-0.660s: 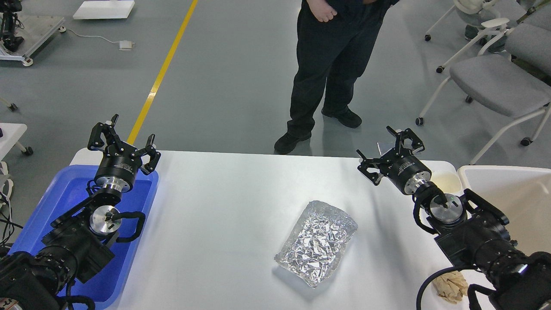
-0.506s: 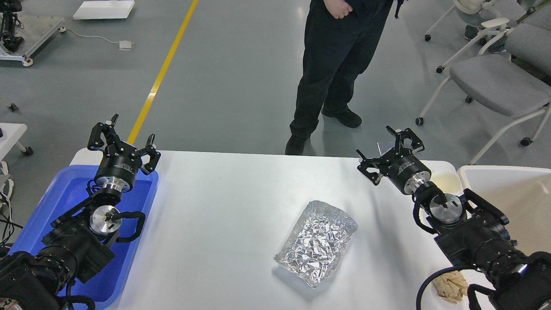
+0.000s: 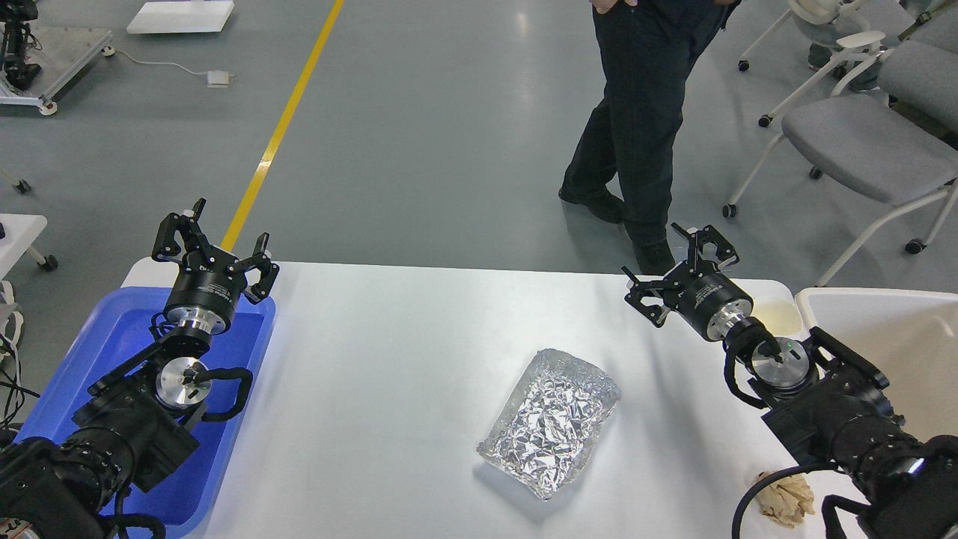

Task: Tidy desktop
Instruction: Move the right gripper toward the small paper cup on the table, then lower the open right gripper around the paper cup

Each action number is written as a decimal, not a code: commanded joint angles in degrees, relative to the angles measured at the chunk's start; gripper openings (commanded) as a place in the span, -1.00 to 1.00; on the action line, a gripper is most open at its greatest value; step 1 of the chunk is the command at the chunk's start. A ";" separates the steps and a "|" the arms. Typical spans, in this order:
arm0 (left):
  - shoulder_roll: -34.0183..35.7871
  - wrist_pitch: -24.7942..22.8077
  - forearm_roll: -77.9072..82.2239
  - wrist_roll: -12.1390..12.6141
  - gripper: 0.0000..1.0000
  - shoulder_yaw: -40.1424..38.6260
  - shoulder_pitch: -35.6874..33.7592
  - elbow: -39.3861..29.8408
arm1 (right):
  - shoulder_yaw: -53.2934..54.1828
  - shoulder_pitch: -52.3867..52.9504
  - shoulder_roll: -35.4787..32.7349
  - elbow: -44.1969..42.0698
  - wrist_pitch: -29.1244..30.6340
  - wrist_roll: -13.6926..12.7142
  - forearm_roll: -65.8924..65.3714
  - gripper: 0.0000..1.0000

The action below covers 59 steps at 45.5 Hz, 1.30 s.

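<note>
The desktop (image 3: 389, 359) is a wide white tabletop with rounded corners. A crumpled silver foil tray (image 3: 550, 423) lies on it right of the middle. A crumpled beige paper wad (image 3: 784, 497) lies near the front right edge, partly behind my right arm. My left gripper (image 3: 213, 239) is open and empty above the far end of the blue tray (image 3: 97, 352). My right gripper (image 3: 677, 262) is open and empty above the table's far right corner, well apart from the foil tray.
A beige white-rimmed bin (image 3: 883, 337) stands at the right edge. A pale round lid or dish (image 3: 775, 311) lies beside it. A person in black (image 3: 644, 127) walks on the floor beyond the table. Grey chairs (image 3: 861, 142) stand at the far right.
</note>
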 commanded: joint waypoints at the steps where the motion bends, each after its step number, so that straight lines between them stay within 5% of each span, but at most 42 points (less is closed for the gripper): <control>1: 0.00 0.00 0.00 0.00 1.00 0.00 0.00 0.01 | -0.78 -0.02 -2.05 0.13 0.63 -0.04 -0.07 1.00; 21: 0.00 0.00 0.00 0.00 1.00 0.08 0.00 -0.07 | -3.24 -0.72 -9.70 1.80 1.07 0.04 -0.77 1.00; 41: 0.00 0.00 0.00 0.00 1.00 0.00 0.00 0.01 | -3.85 -5.12 -20.50 21.30 -1.31 0.22 -2.70 1.00; 59: 0.00 0.00 0.00 0.00 1.00 0.00 0.00 -0.07 | -3.77 -5.12 -27.36 27.64 -1.92 0.22 -22.30 1.00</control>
